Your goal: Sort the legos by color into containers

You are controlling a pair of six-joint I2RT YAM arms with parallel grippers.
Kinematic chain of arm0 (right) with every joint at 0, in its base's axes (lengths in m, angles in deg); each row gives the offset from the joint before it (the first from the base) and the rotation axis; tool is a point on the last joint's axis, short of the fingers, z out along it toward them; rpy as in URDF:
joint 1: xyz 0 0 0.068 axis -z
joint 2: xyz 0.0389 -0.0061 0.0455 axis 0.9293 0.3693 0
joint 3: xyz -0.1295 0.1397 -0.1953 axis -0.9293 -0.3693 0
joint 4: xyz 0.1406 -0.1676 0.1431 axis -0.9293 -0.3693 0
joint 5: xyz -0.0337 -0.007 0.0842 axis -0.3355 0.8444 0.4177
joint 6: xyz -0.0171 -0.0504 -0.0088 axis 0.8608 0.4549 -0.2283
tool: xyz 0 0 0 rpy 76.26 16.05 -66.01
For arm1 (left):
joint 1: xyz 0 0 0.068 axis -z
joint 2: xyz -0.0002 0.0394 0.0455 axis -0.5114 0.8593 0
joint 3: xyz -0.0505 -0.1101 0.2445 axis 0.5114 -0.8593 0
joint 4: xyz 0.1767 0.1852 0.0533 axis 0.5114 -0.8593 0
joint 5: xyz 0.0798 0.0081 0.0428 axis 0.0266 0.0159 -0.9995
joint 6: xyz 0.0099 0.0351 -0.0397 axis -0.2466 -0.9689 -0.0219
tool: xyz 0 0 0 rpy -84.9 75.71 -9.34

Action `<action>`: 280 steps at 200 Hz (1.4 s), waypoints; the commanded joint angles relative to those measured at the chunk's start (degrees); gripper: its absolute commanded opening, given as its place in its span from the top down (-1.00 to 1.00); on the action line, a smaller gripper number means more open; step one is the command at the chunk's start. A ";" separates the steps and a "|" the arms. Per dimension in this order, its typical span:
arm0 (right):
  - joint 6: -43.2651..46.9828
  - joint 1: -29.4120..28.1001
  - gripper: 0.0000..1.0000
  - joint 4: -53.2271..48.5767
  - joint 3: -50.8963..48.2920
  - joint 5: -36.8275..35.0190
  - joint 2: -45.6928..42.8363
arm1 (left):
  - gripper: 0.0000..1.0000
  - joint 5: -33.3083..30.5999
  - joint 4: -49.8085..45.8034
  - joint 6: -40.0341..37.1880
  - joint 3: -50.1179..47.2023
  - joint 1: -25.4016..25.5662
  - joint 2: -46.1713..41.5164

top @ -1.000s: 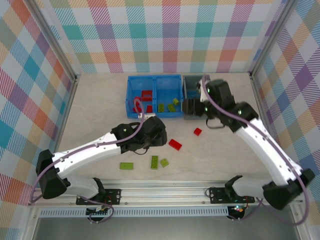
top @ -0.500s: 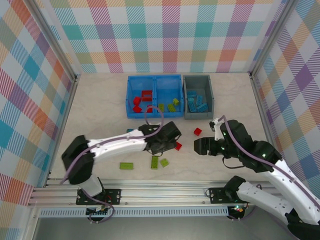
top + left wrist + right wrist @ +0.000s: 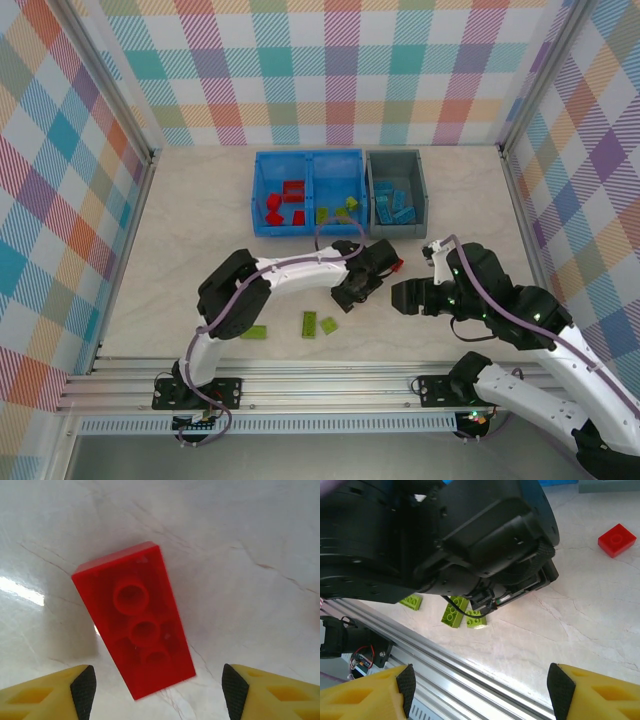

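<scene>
Left gripper (image 3: 159,690) now over red brick (image 3: 134,625)

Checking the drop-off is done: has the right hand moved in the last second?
Yes. The right hand was over the dark grey bin; it has pulled back toward the near edge of the table, clear of the bin.

Black bases bolt both arms to the aluminium rail (image 3: 330,385). Beyond the rail, the left arm (image 3: 290,272) and right arm (image 3: 530,395) wear white shells between black joint housings, each trailed by a looping grey-purple cable (image 3: 335,228). The fingers (image 3: 45,697) are yellow wedges tipped with black pads (image 3: 84,690).
</scene>
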 commanded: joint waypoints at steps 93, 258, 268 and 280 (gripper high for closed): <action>0.81 -0.23 -0.43 0.23 0.69 -0.60 -0.30 | 0.49 -4.58 -4.02 0.31 0.29 -3.59 0.65; 5.65 -13.85 -0.42 32.80 10.47 -9.10 28.65 | 0.46 0.88 -15.43 -54.89 22.18 -37.00 -0.42; 5.40 -14.11 -0.42 33.05 11.06 -9.45 29.44 | 0.46 1.31 -16.35 -55.37 25.52 -37.83 2.56; 4.97 -14.21 -0.42 33.44 10.75 -9.65 29.42 | 0.45 2.17 -16.95 -55.56 28.26 -38.49 5.41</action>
